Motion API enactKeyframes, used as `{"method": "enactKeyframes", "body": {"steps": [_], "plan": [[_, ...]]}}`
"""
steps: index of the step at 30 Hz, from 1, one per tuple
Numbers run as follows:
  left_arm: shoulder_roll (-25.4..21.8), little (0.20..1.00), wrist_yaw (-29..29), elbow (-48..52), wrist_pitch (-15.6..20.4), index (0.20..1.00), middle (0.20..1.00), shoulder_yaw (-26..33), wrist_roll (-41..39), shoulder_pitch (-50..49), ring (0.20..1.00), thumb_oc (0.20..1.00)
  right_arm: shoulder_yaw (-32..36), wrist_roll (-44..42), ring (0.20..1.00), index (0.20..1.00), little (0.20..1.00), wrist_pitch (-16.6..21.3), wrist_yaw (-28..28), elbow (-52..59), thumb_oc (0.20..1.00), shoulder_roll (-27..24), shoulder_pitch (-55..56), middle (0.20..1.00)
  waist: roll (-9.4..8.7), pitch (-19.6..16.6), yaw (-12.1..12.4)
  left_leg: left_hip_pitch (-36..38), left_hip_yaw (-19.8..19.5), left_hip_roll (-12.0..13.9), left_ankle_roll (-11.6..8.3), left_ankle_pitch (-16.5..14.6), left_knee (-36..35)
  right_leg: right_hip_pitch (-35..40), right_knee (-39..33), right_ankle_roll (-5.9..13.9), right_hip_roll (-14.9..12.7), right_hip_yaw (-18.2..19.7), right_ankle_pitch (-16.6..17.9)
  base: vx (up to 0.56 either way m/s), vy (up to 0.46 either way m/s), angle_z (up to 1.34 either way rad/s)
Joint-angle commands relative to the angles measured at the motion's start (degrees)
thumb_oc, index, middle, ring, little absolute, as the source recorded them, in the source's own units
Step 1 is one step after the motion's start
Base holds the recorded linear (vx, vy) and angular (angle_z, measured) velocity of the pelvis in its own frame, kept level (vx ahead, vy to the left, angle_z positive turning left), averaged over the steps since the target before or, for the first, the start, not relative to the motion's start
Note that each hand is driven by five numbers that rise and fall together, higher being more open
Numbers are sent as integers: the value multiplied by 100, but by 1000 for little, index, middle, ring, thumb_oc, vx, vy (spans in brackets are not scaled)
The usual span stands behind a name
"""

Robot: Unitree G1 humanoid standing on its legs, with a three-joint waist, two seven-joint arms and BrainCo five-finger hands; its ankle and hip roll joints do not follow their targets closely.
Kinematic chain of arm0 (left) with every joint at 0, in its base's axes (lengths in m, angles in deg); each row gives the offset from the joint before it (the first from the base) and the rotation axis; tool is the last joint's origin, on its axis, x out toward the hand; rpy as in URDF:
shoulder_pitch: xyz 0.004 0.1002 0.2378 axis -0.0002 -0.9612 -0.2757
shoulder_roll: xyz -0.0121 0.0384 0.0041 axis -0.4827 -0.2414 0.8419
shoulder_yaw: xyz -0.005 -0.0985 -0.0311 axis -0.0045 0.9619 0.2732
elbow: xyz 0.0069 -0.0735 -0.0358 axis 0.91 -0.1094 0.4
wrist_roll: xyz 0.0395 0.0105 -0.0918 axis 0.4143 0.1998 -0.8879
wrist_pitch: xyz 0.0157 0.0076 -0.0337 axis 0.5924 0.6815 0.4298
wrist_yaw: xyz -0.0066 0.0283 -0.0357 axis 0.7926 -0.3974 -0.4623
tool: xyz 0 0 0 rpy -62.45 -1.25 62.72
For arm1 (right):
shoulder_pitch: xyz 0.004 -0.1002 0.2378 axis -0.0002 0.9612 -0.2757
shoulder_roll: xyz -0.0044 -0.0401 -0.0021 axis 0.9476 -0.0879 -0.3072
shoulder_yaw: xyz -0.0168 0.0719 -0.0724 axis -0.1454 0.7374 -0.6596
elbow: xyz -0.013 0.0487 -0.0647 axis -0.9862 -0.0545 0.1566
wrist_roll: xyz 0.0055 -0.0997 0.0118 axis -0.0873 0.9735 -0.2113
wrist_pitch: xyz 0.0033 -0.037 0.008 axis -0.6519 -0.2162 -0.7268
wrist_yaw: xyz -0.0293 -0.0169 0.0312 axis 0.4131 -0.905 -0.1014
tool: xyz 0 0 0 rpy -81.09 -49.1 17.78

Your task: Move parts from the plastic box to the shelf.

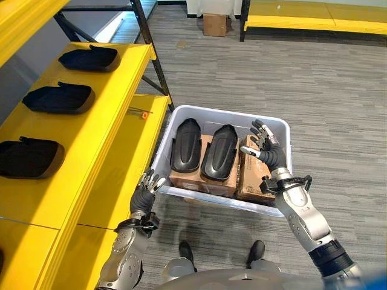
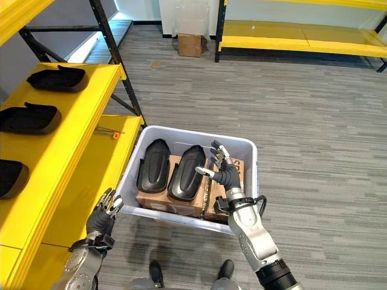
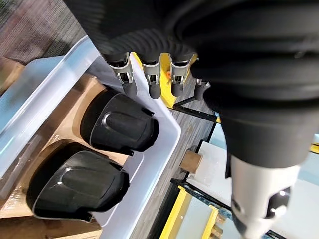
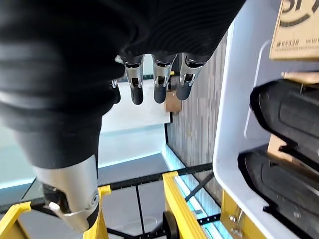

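Grey carpet floor holds a pale plastic box (image 1: 279, 129) with two long black hard plastic parts (image 1: 219, 152), probably light and stiff; right hand (image 1: 266, 147) hovers open beside them, left hand (image 1: 145, 192) open near the yellow metal shelf (image 1: 115, 109).

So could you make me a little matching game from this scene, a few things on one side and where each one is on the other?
Things:
1. right hand
2. left hand
3. two black parts
4. three black parts

Places:
A. on the yellow shelf
B. lying on cardboard boxes in the plastic box
C. open, above the plastic box
D. open, outside the box by its near left corner

Pairs: 1-C, 2-D, 3-B, 4-A
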Motion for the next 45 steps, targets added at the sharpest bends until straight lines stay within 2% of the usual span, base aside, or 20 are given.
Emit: {"method": "enactKeyframes", "body": {"steps": [1,3,4,5,6,7,8,9,10,11,12,13,14,18,20,22,27,29,37,45], "plan": [[-226,1000,118,323,185,1000,1000,101,123,115,1000,1000,264,-11,1000,1000,1000,366,73,613,1000,53,-223,1000,18,264,-9,-218,-554,148,15,-386,497,-136,630,92,-7,19,-668,-38,-150,-9],[-218,1000,122,329,203,1000,1000,64,127,185,1000,1000,264,-13,1000,1000,1000,401,99,632,1000,-6,-283,1000,-27,479,-9,-593,-612,305,-44,-498,1304,-168,763,-50,43,81,-868,-94,-225,-3],[-206,1000,126,351,222,1000,1000,50,95,217,1000,1000,277,-58,1000,1000,1000,419,105,642,1000,-56,-319,1000,-24,633,13,-969,-801,442,-117,-456,2028,-184,829,-170,91,108,-970,-135,-213,-1],[-198,1000,123,370,252,1000,1000,7,96,258,1000,1000,287,-77,1000,1000,1000,449,107,654,1000,-117,-343,1000,-2,813,84,-1239,-1119,439,-217,-280,2548,-201,902,-252,129,135,-1037,-100,-137,-9],[-197,1000,123,370,252,1000,1000,7,96,259,1000,1000,287,-77,1000,1000,1000,450,107,653,1000,-118,-343,1000,2,812,80,-1248,-1125,443,-219,-284,2557,-203,903,-253,132,130,-1038,-96,-72,-16],[-190,1000,64,371,292,1000,1000,-62,94,320,1000,1000,229,-42,1000,1000,1000,467,126,652,1000,-164,-420,1000,-8,992,212,-1459,-1632,246,-312,-94,2784,-282,1008,-288,145,190,-1093,-6,44,-27],[-179,1000,32,364,255,1000,1000,-76,55,384,1000,1000,232,-110,1000,1000,1000,496,179,611,1000,-178,-499,1000,-73,995,172,-1543,-1956,542,-303,-35,1800,-393,1048,-183,73,168,-1173,51,89,-21],[-173,1000,24,385,242,1000,1000,-89,34,351,1000,1000,213,-135,1000,1000,1000,475,199,575,1000,-175,-496,1000,-92,977,160,-1423,-1955,687,-271,58,1342,-416,1098,-146,51,229,-1182,147,185,-26],[-194,1000,-22,400,244,1000,1000,-115,45,336,1000,1000,159,-129,1000,1000,1000,466,227,503,1000,-163,-548,1000,-91,1007,211,-1389,-2093,855,-290,403,824,-475,1252,-107,12,325,-1234,102,266,-24],[-211,1000,-51,393,252,1000,1000,-121,98,341,1000,1000,110,-164,1000,1000,1000,486,283,454,1000,-140,-624,1000,-55,1040,282,-1549,-2473,983,-270,786,482,-588,1390,-98,-67,459,-1179,46,220,-39],[-210,1000,-52,392,252,1000,1000,-120,99,342,1000,1000,109,-164,1000,1000,1000,487,283,452,1000,-140,-626,1000,-57,1035,282,-1544,-2469,983,-272,801,460,-601,1404,-100,-69,461,-1187,50,244,-52],[-217,1000,-65,391,268,1000,1000,-123,121,346,1000,1000,169,-217,1000,1000,1000,496,290,443,1000,-156,-586,1000,-25,1060,245,-1542,-2518,1041,-296,826,408,-609,1550,-33,-207,538,-1210,108,343,-66],[-245,1000,-33,322,310,1000,1000,-171,141,372,1000,1000,95,-185,1000,1000,1000,438,211,426,1000,-172,-592,1000,84,1056,209,-1422,-2388,904,-324,559,486,-788,1709,51,-263,845,-1135,90,432,-62],[-459,1000,-65,434,410,1000,1000,-336,180,702,1000,1000,22,-146,1000,1000,1000,407,270,518,1000,-101,-731,1000,124,1385,152,-1851,-2022,493,-225,177,1167,-1003,1589,199,-676,972,-789,-6,341,-68],[-501,1000,-81,465,443,1000,1000,-348,184,769,1000,1000,-24,-154,1000,1000,1000,411,298,479,1000,-58,-821,1000,119,1430,161,-1896,-1970,437,-205,114,1233,-1009,1461,215,-675,1012,-706,-3,184,28],[-576,1000,-167,553,498,1000,1000,-330,208,844,1000,1000,-51,-148,1000,1000,1000,414,394,453,1000,32,-959,1000,76,1530,156,-2042,-1761,374,-181,36,1333,-1049,1127,278,-749,991,-456,30,189,6],[-550,1000,-310,561,530,1000,1000,-350,201,920,1000,1000,-54,-158,1000,1000,1000,433,550,414,1000,162,-1088,1000,-44,1649,168,-2306,-1663,355,-154,-38,1488,-1189,940,330,-802,969,-286,30,58,-15],[-536,1000,-357,586,530,1000,1000,-381,214,963,1000,1000,-52,-147,1000,1000,1000,448,611,403,1000,192,-1114,1000,-70,1708,166,-2360,-1679,382,-202,-163,1569,-1220,987,369,-787,946,-367,66,-15,-16],[-431,1000,-550,653,568,1000,1000,-577,231,1269,1000,1000,-281,-80,1000,1000,1000,455,824,225,1000,392,-1561,1000,-157,1927,154,-2558,-1684,445,-199,-165,1606,-1526,1136,355,-730,950,-360,10,-19,-9],[-397,1000,-656,649,629,1000,1000,-736,201,1412,1000,1000,-371,135,1000,1000,1000,463,1098,-18,1000,537,-1834,1000,-90,2073,157,-2686,-1706,420,-185,-167,1640,-1718,1265,345,-765,960,-388,0,0,0]]}}
